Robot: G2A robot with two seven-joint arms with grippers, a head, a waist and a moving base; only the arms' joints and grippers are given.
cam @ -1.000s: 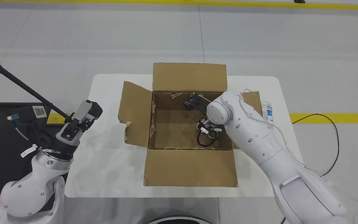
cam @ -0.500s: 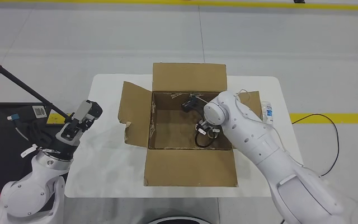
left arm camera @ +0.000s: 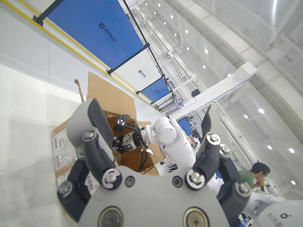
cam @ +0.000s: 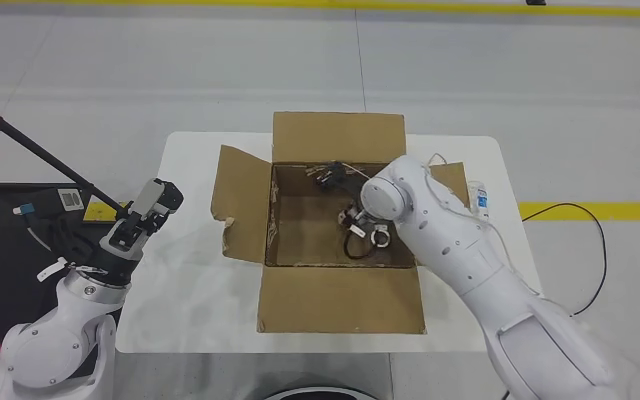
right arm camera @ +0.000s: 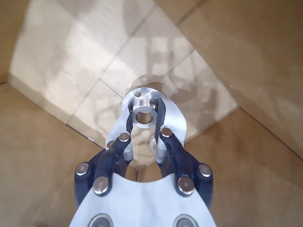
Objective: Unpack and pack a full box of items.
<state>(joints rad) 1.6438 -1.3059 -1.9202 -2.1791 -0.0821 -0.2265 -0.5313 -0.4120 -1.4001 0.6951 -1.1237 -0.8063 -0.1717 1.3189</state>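
Down inside the open cardboard box (cam: 340, 300), toward its right side, a shiny flanged metal bushing (right arm camera: 175, 119) is being pinched by its hub between the jaws of the right gripper (right arm camera: 144, 116), which are being kept narrow around it. Can't tell if it's touching the box floor. Over by the left edge of the white counter (cam: 190, 290), well apart from the box, the left gripper (left arm camera: 151, 116) is being held tilted upward with its jaws spread wide.
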